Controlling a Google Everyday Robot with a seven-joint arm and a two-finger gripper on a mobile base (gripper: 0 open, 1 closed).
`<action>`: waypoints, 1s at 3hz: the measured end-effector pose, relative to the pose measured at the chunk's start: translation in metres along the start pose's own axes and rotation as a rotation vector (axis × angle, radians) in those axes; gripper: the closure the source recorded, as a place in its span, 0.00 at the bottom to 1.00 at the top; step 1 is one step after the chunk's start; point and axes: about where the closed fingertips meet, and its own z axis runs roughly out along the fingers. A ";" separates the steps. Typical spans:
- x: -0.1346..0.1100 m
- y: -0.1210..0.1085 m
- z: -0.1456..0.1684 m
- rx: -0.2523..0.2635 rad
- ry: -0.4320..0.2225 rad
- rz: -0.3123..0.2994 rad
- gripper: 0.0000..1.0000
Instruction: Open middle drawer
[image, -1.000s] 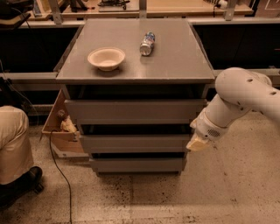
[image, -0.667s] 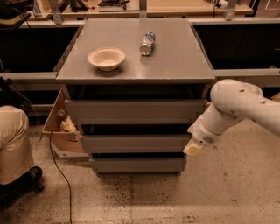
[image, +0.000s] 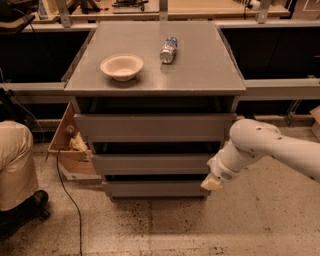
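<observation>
The grey cabinet (image: 155, 75) has three stacked drawers. The middle drawer (image: 150, 163) shows a plain flat grey front with no handle, below the taller top drawer (image: 155, 127) and above the lowest drawer (image: 155, 188). All three fronts look about flush. My gripper (image: 212, 183) hangs from the white arm (image: 260, 147) at the cabinet's right front corner. It sits just below the right end of the middle drawer's front, level with the gap above the lowest drawer.
On the cabinet top lie a pale bowl (image: 121, 66) and a metal drink can on its side (image: 168, 49). A cardboard box (image: 70, 147) with items stands at the cabinet's left. A person's leg and shoe (image: 17, 175) and a floor cable (image: 70, 200) are at left.
The arm has swung left and down, bringing the gripper closer to the cabinet's right front corner and lower, from beside the middle drawer to just under its right end.
</observation>
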 end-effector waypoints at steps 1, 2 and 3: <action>-0.001 -0.018 0.037 0.009 -0.039 -0.011 0.00; -0.002 -0.039 0.064 0.025 -0.070 -0.016 0.00; -0.008 -0.066 0.089 0.044 -0.093 -0.025 0.00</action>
